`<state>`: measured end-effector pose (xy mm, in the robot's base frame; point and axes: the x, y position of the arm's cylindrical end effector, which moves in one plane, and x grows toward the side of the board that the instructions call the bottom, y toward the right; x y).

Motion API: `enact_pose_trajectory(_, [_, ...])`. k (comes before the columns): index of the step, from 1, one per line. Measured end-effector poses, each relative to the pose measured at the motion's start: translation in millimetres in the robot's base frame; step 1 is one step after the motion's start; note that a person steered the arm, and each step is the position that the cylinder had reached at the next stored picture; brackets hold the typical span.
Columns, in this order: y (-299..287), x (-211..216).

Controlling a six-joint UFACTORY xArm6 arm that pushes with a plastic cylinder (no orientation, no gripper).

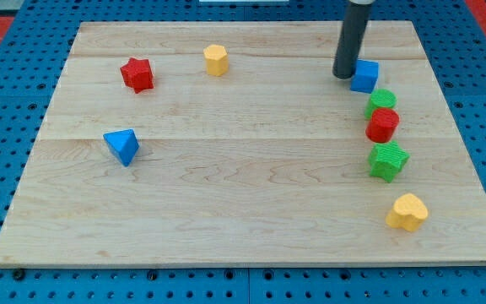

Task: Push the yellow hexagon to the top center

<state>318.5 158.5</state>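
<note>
The yellow hexagon [216,60] sits near the view's top, left of centre, on the wooden board [243,194]. My tip [343,76] rests on the board at the upper right, far to the right of the hexagon. The tip touches or nearly touches the left side of a blue cube [364,76].
A red star [137,74] lies left of the hexagon. A blue triangle [122,146] sits at the left. Down the right side run a green cylinder [381,102], a red cylinder [383,125], a green star [388,160] and a yellow heart [407,212].
</note>
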Motion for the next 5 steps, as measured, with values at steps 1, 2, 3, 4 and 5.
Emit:
enact_pose_trajectory(1, [7.3, 0.1])
enact_pose_trajectory(2, [12.8, 10.5])
enact_pose_trajectory(3, [12.6, 10.8])
enact_pose_trajectory(4, [-24.5, -0.9])
enact_pose_trajectory(5, [-102.6, 8.5])
